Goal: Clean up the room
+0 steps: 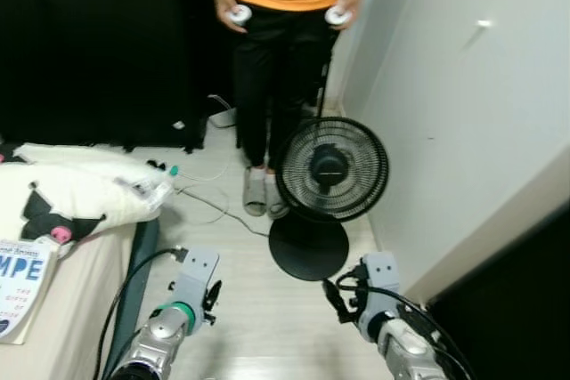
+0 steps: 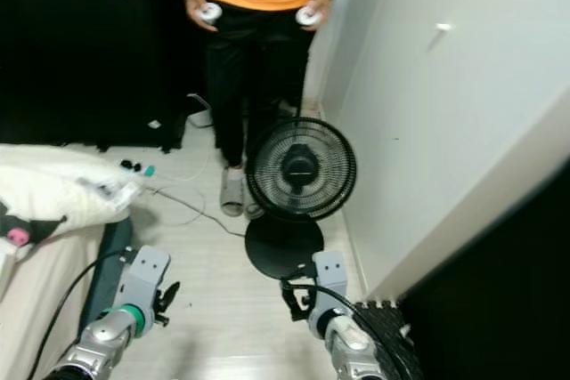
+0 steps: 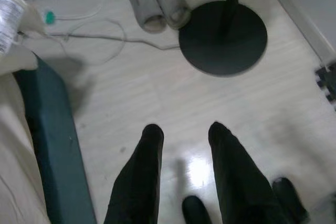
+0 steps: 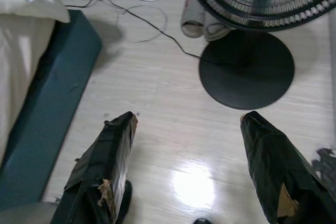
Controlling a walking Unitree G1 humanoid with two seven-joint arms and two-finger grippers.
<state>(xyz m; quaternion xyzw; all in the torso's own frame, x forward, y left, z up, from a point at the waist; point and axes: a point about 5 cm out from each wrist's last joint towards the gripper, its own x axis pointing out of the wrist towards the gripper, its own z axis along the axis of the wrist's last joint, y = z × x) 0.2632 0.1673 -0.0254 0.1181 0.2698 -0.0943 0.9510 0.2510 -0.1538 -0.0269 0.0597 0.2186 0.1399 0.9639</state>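
One fan (image 1: 330, 169) stands on the floor (image 1: 267, 327), on one round base (image 1: 308, 249). One person (image 1: 283, 6) stands behind it, holding two white controllers (image 1: 239, 14), one in each hand, and wearing two grey slippers (image 1: 256, 191). One bed (image 1: 62, 309) carries one white pillow (image 1: 89, 186) and one book (image 1: 20, 287). Thin cables lie across the floor. Two tools reach forward: the left tool (image 3: 184, 135) and the right tool (image 4: 186, 124), each with two black fingers held apart.
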